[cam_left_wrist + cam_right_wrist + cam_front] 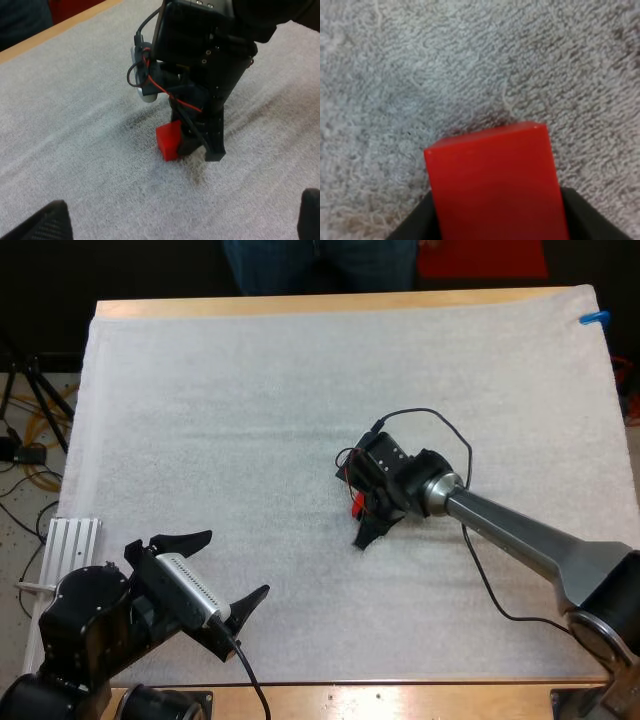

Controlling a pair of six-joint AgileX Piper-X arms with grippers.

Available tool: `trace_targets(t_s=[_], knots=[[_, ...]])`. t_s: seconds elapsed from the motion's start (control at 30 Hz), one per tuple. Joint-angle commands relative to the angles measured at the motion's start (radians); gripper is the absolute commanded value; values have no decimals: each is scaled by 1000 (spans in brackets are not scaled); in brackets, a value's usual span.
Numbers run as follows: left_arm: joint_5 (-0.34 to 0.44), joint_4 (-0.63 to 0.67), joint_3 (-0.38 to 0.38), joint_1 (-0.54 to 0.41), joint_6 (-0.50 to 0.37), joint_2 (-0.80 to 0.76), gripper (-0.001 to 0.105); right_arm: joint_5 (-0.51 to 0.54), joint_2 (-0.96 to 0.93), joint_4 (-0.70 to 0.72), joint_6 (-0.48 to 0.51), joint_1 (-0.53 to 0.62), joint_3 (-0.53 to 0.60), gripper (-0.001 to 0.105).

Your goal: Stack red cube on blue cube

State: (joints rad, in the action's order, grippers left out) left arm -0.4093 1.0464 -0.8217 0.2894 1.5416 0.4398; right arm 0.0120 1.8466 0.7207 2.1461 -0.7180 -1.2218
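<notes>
Red cube [356, 505] sits right of the middle of the white mat [250, 390], low against the cloth, and I cannot tell whether it rests on the mat or is just off it. The right gripper [366, 524] pinches it. In the right wrist view the cube [495, 185] stands between the two black fingers [415, 225], which press on its sides, with the mat's fuzzy weave just beyond its top edge. From the left wrist view the cube [170, 141] shows at the foot of the right gripper [197, 149], one bare red corner turned outward and a dark finger close behind it.

The left gripper [235, 563] hangs over the near left part of the mat, well apart from the cube, its fingers spread wide with nothing between them; its own fingertips [47, 222] frame the mat on either side.

A ribbed metal rail [70, 540] lies at the mat's left edge. The wooden table [300, 306] shows as a strip along the far side, and a person's legs [320, 265] stand just beyond it.
</notes>
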Motion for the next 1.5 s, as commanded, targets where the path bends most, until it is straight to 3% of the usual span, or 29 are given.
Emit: trace_targets(t_s=[0.0, 0.43, 0.87, 1.47], knots=[[-8, 4, -8, 3, 4, 0, 87, 0, -37, 2, -4, 5, -16, 4], [-8, 4, -8, 3, 4, 0, 87, 40, -214, 56, -36, 18, -22, 4], [-8, 4, -8, 3, 4, 0, 87, 33, -236, 183, -74, 241, -22, 4], [-8, 4, -7, 3, 4, 0, 87, 7, -221, 109, -114, 272, 62, 4]])
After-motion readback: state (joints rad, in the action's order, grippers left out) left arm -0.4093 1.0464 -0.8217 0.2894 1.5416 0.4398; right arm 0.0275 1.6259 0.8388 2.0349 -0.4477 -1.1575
